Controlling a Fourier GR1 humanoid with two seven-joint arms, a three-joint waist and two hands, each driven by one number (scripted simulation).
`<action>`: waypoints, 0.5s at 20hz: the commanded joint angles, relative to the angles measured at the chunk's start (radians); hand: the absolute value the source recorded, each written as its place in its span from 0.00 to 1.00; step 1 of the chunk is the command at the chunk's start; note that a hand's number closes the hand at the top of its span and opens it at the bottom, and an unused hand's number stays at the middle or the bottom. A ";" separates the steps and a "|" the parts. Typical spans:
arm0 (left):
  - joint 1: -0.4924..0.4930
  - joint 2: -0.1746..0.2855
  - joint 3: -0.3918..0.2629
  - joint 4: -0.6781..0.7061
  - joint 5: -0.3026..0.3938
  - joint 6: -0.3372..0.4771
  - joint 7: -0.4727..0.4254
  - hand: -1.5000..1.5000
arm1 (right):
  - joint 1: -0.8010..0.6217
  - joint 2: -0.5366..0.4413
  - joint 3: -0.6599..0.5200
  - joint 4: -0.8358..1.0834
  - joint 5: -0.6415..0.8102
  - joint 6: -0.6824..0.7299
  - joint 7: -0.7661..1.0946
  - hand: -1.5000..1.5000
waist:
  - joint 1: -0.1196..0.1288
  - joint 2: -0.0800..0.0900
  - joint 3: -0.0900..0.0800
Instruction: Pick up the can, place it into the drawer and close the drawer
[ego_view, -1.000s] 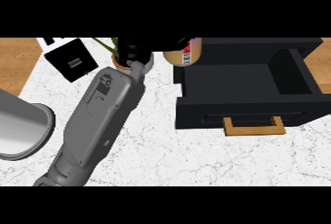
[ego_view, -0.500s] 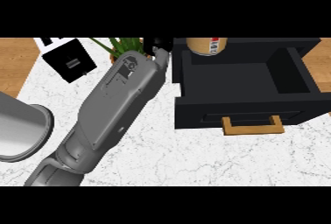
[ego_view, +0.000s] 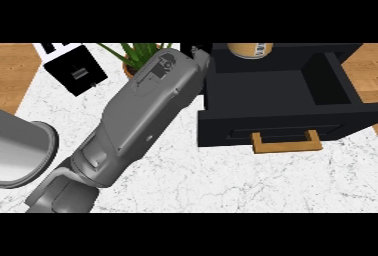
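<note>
Can: the tan cylindrical metal can (ego_view: 251, 49) with a pale label sits at the view's top edge, over the back of the drawer's hollow (only its lower part shows). Whether it rests on anything cannot be told.
Drawer: the black box-shaped drawer (ego_view: 229, 131) stands pulled open, its light wooden handle (ego_view: 286, 143) on the front panel.
Left hand: only a black sliver of the left hand (ego_view: 196, 50) shows, at the drawer's upper left corner, just left of the can. Open, closed or gripping the can, I cannot tell.
Forearm: the grey left forearm (ego_view: 140, 115) slants up from the lower left over the white marble counter (ego_view: 221, 185).
Surroundings: a green spiky potted plant (ego_view: 136, 52) is beside the wrist, with a black flat box (ego_view: 74, 70) left of it. A grey round bin (ego_view: 22, 150) is at the left edge.
</note>
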 joint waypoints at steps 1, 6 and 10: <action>-0.069 0.000 -0.010 0.109 0.062 0.003 -0.054 1.00 | 0.019 0.020 0.055 -0.048 0.024 -0.016 -0.002 0.00 | -0.014 0.004 0.000; -0.106 0.000 -0.133 0.141 0.160 0.062 -0.052 1.00 | -0.037 0.014 0.049 -0.027 0.044 -0.022 0.024 0.00 | -0.026 0.006 0.001; -0.100 0.000 -0.155 0.180 0.218 0.065 -0.075 1.00 | -0.015 -0.011 0.019 -0.052 -0.033 -0.027 0.063 0.00 | -0.033 0.006 0.000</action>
